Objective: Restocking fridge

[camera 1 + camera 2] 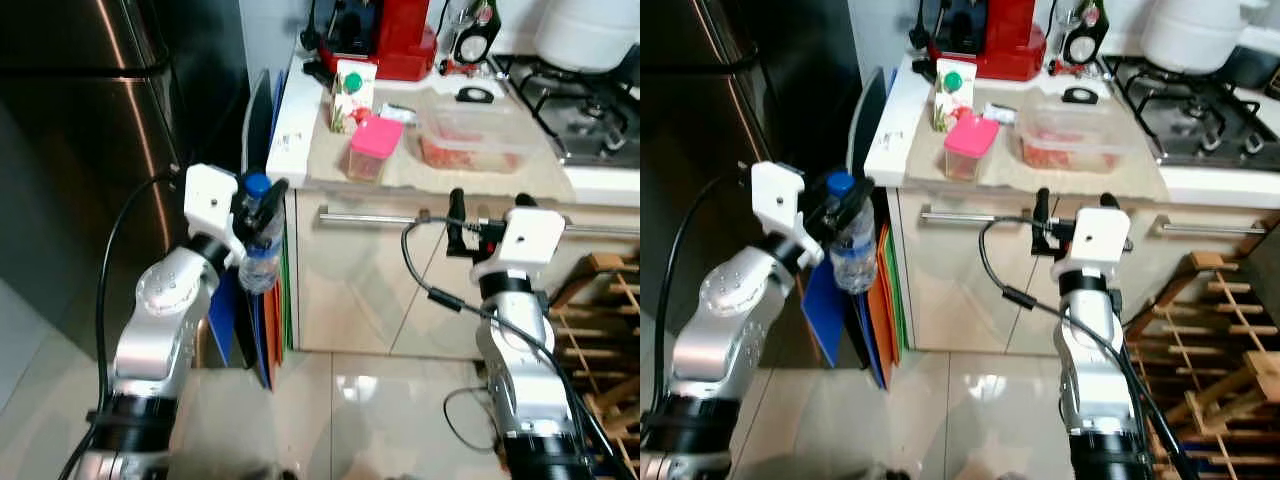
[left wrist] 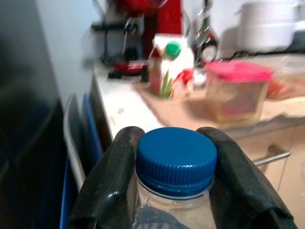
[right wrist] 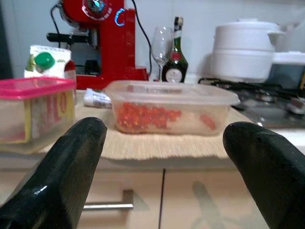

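Left eye view: a water bottle (image 1: 259, 245) with a blue cap (image 2: 175, 160) is held upright by the left gripper (image 1: 262, 205), whose fingers (image 2: 110, 186) are closed on its neck just below the cap. The bottle is carried in the air beside the dark fridge (image 1: 90, 150), in front of the coloured boards (image 1: 275, 330) leaning between the fridge and the cabinet. The right gripper (image 3: 164, 162) is spread wide and holds nothing; it is raised in front of the cabinet's drawer handle (image 1: 370, 217), pointed toward the table (image 1: 300, 130). On the table a mat (image 3: 157, 143) carries a clear box of red food (image 3: 167, 107), a pink-lidded tub (image 1: 372, 146) and a juice carton (image 1: 352, 95). Behind them a red machine (image 1: 385, 35), a wine glass (image 3: 162, 45) and a dark bottle (image 3: 175, 55) are seen. A stove (image 1: 575, 110) lies to the right with a white pot (image 3: 245, 50) on it.
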Controlling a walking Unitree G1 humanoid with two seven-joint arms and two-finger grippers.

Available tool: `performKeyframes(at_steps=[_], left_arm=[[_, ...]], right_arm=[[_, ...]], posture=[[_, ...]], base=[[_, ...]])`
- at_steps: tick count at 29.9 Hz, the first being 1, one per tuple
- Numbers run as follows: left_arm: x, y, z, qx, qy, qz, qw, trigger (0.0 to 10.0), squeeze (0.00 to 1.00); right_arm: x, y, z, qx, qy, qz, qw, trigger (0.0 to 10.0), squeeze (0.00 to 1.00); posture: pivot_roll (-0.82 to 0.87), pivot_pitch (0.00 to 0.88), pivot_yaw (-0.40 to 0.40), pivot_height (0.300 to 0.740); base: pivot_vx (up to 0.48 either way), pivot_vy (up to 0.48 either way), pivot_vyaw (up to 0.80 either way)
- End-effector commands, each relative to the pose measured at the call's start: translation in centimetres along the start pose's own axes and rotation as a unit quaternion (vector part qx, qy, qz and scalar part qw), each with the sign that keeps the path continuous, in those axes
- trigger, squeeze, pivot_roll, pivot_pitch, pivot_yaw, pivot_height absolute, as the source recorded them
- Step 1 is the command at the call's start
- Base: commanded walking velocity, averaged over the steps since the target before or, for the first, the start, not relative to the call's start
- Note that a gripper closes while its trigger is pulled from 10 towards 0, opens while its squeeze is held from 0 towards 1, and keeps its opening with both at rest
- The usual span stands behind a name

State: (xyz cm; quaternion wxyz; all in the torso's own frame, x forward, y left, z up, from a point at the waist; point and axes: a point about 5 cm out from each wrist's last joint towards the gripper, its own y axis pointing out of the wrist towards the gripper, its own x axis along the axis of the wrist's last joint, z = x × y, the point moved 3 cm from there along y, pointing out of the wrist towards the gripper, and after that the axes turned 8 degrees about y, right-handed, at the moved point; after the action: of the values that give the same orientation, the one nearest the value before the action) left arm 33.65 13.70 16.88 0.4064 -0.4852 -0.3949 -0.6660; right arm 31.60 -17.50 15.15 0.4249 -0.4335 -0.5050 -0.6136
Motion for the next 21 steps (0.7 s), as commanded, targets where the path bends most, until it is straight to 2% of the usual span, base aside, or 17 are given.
performKeyframes(at_steps=[1,3,4,6,9,10,11,13,18,21], left_arm=[[-2.0,0.0,-1.0,0.012,-0.025,0.04,0.999,10.0,0.0],[-2.5,0.1,-1.2,0.016,-0.034,0.05,0.998,10.0,0.0],[-3.5,0.3,-1.7,0.016,-0.062,0.069,0.996,10.0,0.0],[-3.9,0.4,-1.9,0.014,-0.074,0.075,0.994,10.0,0.0],[-4.8,-0.1,-2.9,-0.026,-0.076,0.082,0.993,10.0,0.0],[-4.8,-0.1,-2.9,-0.026,-0.076,0.082,0.993,10.0,0.0],[-4.8,-0.8,-2.6,-0.028,-0.07,0.079,0.994,10.0,0.0],[-4.6,-1.0,-2.1,-0.025,-0.066,0.077,0.995,10.0,0.0],[-3.6,-0.5,-1.9,-0.016,-0.037,0.06,0.997,10.0,0.0],[-3.8,-0.5,-2.5,-0.02,-0.044,0.062,0.997,10.0,0.0]], right_arm=[[-1.0,-1.1,-0.2,-0.008,-0.001,0.013,1.0,10.0,0.0],[-1.6,-1.4,-0.3,-0.011,-0.001,0.024,1.0,10.0,0.0],[-2.4,-2.1,-0.3,-0.012,0.001,0.041,0.999,10.0,0.0],[-2.6,-2.4,-0.3,-0.009,-0.002,0.044,0.999,10.0,0.0],[-3.7,-3.8,-0.9,-0.009,-0.021,0.075,0.997,10.0,0.0],[-3.7,-3.8,-0.9,-0.009,-0.021,0.075,0.997,10.0,0.0],[-4.0,-4.9,-1.6,-0.011,-0.028,0.089,0.996,10.0,0.0],[-4.1,-5.6,-2.1,-0.013,-0.023,0.096,0.995,10.0,0.0],[-4.1,-5.7,-2.3,-0.005,-0.01,0.1,0.995,10.0,0.0],[-4.0,-5.4,-2.2,0.001,-0.008,0.098,0.995,10.0,0.0]], posture=[[0.03,0.0,0.014,0.74],[0.03,0.0,0.014,0.74],[0.01,0.0,0.019,0.74],[0.01,0.0,0.019,0.74],[-0.01,0.0,0.028,0.74],[-0.01,0.0,0.028,0.74],[-0.02,0.0,0.03,0.74],[-0.01,0.0,0.027,0.74],[-0.01,0.0,0.022,0.74],[-0.01,0.0,0.02,0.74]], base=[[0.0,0.0,0.0],[0.0,0.0,0.0],[0.0,0.0,0.0],[0.0,0.0,0.0],[0.0,0.0,0.0],[0.0,0.0,0.0],[0.0,0.0,0.0],[0.0,0.0,0.0],[0.0,0.0,0.0],[0.0,0.0,0.0]])
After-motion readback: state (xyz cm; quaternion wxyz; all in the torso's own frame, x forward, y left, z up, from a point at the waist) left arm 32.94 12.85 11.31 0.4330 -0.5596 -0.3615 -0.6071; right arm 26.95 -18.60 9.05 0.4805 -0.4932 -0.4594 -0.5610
